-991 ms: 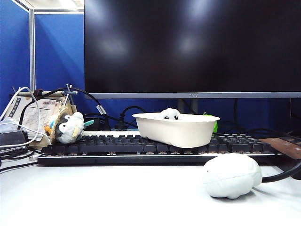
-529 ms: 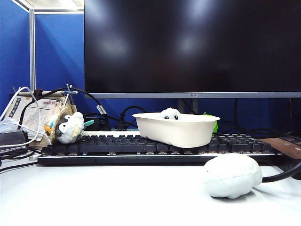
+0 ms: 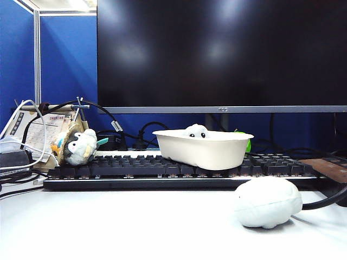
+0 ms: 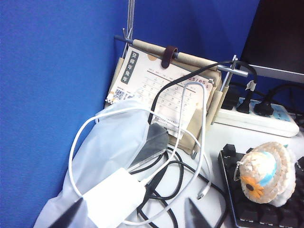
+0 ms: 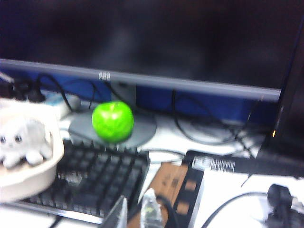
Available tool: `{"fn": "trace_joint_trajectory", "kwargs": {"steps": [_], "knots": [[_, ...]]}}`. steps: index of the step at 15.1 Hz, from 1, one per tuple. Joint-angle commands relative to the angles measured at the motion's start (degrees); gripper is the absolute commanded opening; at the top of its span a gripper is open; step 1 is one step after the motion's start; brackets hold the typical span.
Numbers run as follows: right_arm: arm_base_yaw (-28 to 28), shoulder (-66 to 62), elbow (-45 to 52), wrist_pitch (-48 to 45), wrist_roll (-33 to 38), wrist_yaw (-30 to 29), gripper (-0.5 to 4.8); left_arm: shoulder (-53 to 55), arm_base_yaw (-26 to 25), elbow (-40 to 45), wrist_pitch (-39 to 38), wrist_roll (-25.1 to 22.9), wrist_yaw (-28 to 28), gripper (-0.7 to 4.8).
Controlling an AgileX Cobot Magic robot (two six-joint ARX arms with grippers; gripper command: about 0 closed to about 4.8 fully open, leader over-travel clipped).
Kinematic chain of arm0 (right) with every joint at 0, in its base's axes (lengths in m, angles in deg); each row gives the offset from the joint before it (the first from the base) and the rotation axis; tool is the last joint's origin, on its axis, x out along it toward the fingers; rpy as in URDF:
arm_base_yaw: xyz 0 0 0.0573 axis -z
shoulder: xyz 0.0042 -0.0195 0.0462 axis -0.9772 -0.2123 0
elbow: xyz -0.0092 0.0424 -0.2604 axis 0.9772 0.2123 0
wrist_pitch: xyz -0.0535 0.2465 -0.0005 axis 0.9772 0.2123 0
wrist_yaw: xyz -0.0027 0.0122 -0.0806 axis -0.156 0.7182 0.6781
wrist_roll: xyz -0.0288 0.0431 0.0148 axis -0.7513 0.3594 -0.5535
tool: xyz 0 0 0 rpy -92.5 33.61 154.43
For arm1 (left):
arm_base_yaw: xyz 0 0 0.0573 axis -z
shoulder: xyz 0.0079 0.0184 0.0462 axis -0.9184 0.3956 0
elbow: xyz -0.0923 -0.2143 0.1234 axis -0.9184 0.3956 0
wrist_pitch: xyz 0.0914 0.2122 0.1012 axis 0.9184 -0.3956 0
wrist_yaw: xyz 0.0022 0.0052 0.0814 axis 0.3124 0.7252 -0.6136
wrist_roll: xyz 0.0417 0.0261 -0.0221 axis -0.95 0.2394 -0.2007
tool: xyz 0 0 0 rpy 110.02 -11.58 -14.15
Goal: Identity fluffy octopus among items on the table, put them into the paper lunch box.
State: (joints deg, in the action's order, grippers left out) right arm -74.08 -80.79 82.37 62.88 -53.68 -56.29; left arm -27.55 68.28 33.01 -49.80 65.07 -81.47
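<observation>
One small white plush octopus [image 3: 196, 131] already sits in the oval off-white paper lunch box [image 3: 203, 148].
Left gripper [image 4: 133, 213] hangs jaws apart, empty, over left-edge cables; right gripper [image 5: 135, 213], spread unclear, near the keyboard [image 3: 162, 169]'s right end. The box, perched on keys, could slide if nudged.

Plush fluffy octopus [image 3: 196, 131], matt paper-pulp paper lunch box [image 3: 203, 148], smooth white table [image 3: 135, 225], glossy monitor [image 3: 217, 54]

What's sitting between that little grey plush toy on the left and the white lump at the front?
In the exterior view, the black keyboard stretches between the grey plush and the white plush lump, with the paper lunch box on it holding the fluffy octopus.
</observation>
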Motion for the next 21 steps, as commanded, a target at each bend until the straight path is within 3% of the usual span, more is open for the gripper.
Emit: {"fn": "trace_joint_trajectory", "kwargs": {"steps": [1, 21], "knots": [[0.02, 0.13, 1.55, -0.9, -0.28, 0.04, 0.53, -0.13, -0.02, -0.07, 0.52, 0.17, -0.02, 2.68], [0.0, 0.13, 2.95, 1.27, -0.46, 3.23, 0.53, -0.13, -0.02, -0.07, 0.52, 0.17, -0.02, 2.68]]}}
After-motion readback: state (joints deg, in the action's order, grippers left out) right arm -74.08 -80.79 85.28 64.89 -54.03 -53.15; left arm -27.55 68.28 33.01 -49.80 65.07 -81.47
